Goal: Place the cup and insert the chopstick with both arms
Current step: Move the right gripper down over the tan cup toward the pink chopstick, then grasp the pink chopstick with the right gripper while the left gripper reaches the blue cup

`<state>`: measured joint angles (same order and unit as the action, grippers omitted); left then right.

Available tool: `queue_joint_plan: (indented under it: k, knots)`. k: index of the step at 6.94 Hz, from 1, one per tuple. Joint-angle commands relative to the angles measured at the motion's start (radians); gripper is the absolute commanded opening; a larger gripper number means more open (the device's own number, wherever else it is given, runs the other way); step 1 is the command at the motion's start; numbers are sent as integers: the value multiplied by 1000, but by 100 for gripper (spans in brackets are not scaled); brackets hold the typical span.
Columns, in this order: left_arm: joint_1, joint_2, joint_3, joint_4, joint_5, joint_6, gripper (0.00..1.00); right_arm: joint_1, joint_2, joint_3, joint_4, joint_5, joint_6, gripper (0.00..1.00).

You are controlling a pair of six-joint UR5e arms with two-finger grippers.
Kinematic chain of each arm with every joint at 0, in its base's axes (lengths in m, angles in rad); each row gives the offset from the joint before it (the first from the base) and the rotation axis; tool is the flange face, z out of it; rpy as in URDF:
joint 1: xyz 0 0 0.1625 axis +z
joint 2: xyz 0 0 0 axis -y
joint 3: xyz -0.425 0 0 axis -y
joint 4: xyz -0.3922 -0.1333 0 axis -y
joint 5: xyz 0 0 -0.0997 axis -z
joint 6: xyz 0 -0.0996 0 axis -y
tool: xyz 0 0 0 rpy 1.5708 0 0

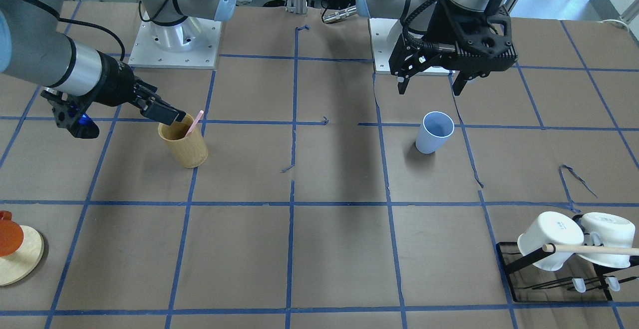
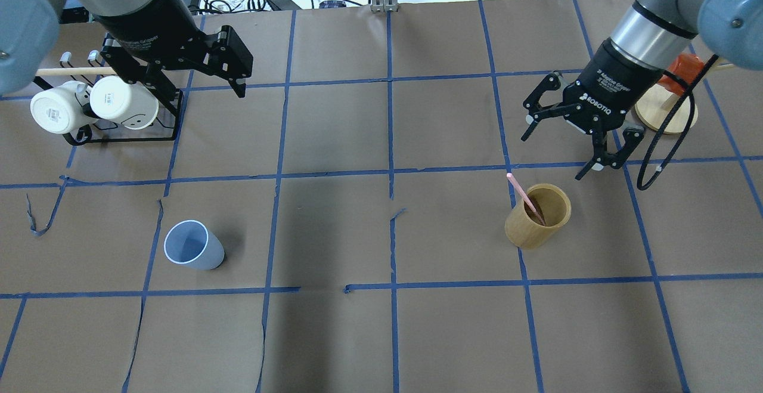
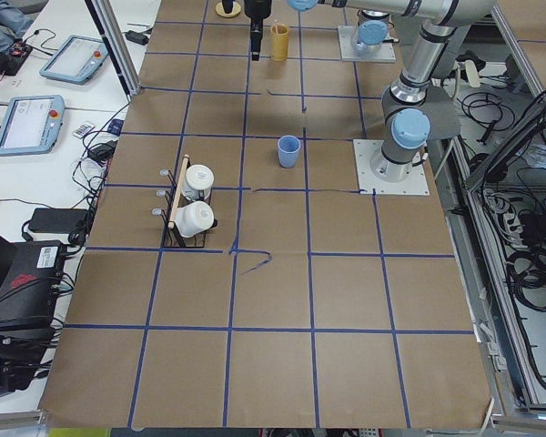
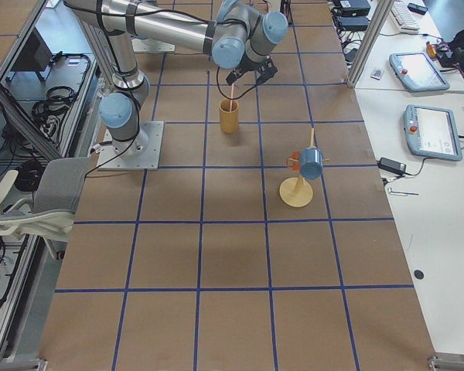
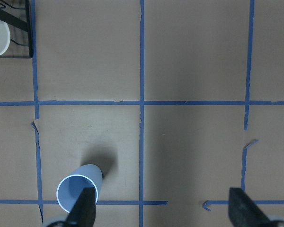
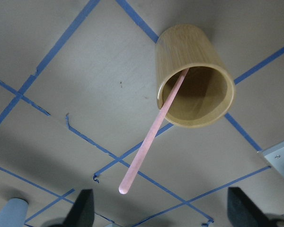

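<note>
The pale blue cup (image 1: 434, 132) stands upright and empty on the brown table, on my left side; it also shows in the overhead view (image 2: 192, 245) and at the bottom of the left wrist view (image 5: 78, 193). My left gripper (image 1: 430, 89) hangs open and empty above and behind it. The pink chopstick (image 2: 521, 193) leans in a tan bamboo cylinder (image 2: 536, 223), its top sticking out over the rim (image 6: 151, 137). My right gripper (image 2: 553, 155) is open and empty, well above the cylinder, and is not touching the chopstick.
A black rack (image 2: 119, 136) with two white mugs (image 1: 554, 241) and a wooden rod stands at my far left. A round wooden stand (image 2: 661, 113) with an orange piece is at my far right. Blue tape lines grid the table.
</note>
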<state>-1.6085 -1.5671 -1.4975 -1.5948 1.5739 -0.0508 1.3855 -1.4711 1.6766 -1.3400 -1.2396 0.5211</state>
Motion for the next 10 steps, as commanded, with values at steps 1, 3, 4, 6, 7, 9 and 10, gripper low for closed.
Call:
queue_joint_plan:
  k: [1,3,4,6,7,9,10]
  knots:
    - [10,4,-16,-1,5,47,100,0,29,63,-66,40,90,100]
    - [22,5,-18,3,5,123,100,0,63,84,-79,102,148,99]
    - [33,6,-20,3,-3,127,100,0,72,84,-76,112,204,95]
    - [167,16,-70,6,-8,327,100,0,78,87,-65,111,217,85]
    - [223,24,-128,10,-3,395,100,0,78,101,-64,115,220,76]
    - [275,36,-280,149,-2,410,100,0,78,106,-67,146,269,48]
    - [348,15,-337,208,-8,426,100,0,78,106,-64,161,270,30]
